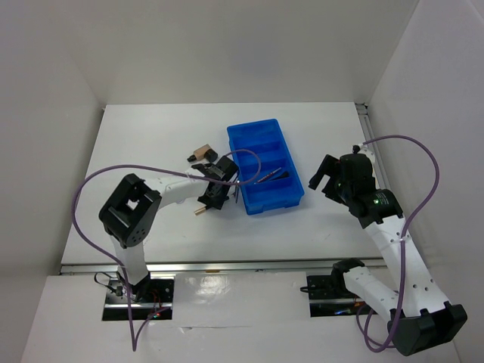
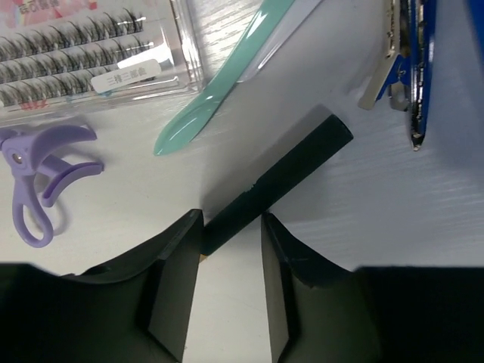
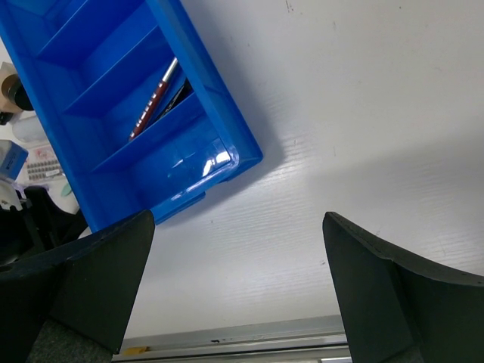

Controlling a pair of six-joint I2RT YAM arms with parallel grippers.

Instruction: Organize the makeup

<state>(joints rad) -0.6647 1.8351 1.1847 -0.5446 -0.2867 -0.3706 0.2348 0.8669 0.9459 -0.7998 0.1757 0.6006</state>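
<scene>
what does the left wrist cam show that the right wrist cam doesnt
Only the left wrist view: a black cylindrical stick lying between the fingers of the left gripper, and a lilac plastic looped piece.
Only the right wrist view: the wide-open right gripper, and a dark red pencil lying in one compartment.
Both: the blue plastic compartment tray, just its edge in the left view, and the white table.

The left tool (image 2: 231,227) and right tool (image 3: 236,227) are moulded in black, borne on white links (image 1: 395,253) looped by purple cables (image 1: 401,137).
</scene>
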